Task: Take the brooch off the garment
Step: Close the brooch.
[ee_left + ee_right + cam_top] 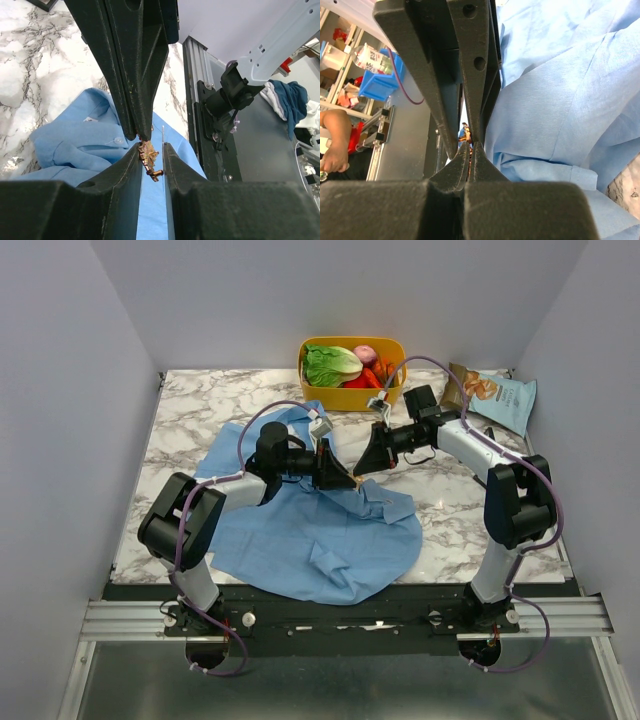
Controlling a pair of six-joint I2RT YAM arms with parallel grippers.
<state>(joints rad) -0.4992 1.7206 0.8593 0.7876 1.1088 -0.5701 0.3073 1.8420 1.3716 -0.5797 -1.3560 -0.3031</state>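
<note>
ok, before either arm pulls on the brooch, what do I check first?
1. Brooch sits between the left gripper fingers: ok.
2. Left jaws really clamping it: cannot tell; a gap shows on one side.
3. Right gripper closed: ok; its jaws stand nearly together.
4. What the right gripper pinches, cloth or pin: cannot tell.
5. Brooch free of the garment: cannot tell; cloth lies right behind it.
6. Room to draw the right arm back: ok; the yellow basket sits beside its wrist, not behind it.
</note>
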